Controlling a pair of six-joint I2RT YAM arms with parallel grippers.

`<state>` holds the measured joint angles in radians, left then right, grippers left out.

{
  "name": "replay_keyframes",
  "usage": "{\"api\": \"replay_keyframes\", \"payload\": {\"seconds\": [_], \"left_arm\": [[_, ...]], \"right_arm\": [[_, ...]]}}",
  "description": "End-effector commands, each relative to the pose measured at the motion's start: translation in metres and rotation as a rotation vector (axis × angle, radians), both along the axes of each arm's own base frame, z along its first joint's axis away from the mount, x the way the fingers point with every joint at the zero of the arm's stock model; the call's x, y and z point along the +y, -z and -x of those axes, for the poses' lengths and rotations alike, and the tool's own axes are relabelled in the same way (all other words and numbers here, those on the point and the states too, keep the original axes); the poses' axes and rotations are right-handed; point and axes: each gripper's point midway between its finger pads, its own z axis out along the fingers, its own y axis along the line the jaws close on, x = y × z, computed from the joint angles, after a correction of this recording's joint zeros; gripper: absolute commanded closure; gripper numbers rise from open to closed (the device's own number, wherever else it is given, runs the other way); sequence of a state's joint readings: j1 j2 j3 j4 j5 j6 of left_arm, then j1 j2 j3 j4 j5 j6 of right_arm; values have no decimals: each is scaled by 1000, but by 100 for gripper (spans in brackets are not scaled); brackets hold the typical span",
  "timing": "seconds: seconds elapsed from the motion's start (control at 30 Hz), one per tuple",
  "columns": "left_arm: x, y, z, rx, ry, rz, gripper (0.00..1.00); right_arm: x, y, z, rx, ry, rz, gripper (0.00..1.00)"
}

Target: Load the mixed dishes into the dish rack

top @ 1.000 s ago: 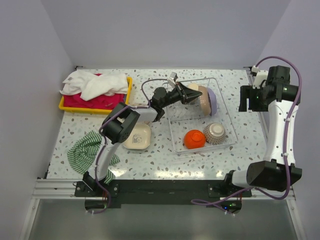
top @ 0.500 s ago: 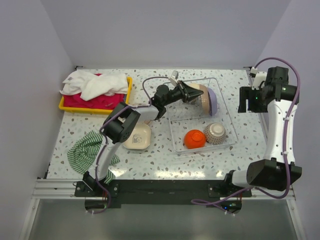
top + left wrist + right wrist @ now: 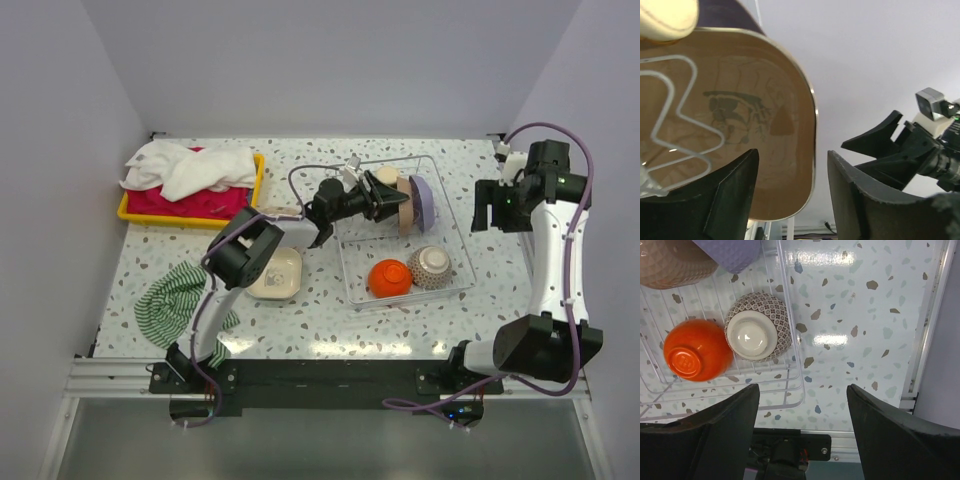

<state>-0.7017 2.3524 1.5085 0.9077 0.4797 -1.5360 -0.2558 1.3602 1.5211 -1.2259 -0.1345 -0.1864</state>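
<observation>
The dish rack (image 3: 455, 240) holds a tan plate (image 3: 405, 207) on edge, with the lilac plate (image 3: 424, 198) behind it and a beige cup (image 3: 385, 176) beside it. My left gripper (image 3: 388, 205) is open and straddles the tan plate's (image 3: 740, 125) rim, a gap showing on its right side. The orange bowl (image 3: 388, 277) and speckled bowl (image 3: 432, 266) lie upside down in the rack's near end. Open and holding nothing, my right gripper (image 3: 802, 435) hangs over the table right of the rack (image 3: 790, 340). Another tan plate (image 3: 275, 274) lies on the table.
A yellow tray of towels (image 3: 190, 185) sits at the back left. A green striped cloth (image 3: 178, 296) lies at the front left. The right arm (image 3: 545, 250) stands along the table's right edge, and its gripper (image 3: 900, 150) shows beyond the plate in the left wrist view.
My left gripper has opened and let go of the tan plate, which now stands in the rack. It also shifted slightly toward the near side. The right arm moved a little.
</observation>
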Motion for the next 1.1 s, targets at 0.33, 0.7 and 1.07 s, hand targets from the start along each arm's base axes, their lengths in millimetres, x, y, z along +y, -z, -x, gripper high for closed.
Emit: {"api": "replay_keyframes", "payload": {"seconds": [0.33, 0.7, 1.07], "left_arm": [[72, -23, 16, -184, 31, -378, 26], [203, -17, 58, -663, 478, -823, 27], [335, 21, 179, -1285, 1004, -1172, 25]], "right_arm": [[25, -8, -23, -97, -8, -159, 25], [51, -22, -46, -201, -137, -267, 29], [90, -21, -67, -277, -212, -373, 34]]}}
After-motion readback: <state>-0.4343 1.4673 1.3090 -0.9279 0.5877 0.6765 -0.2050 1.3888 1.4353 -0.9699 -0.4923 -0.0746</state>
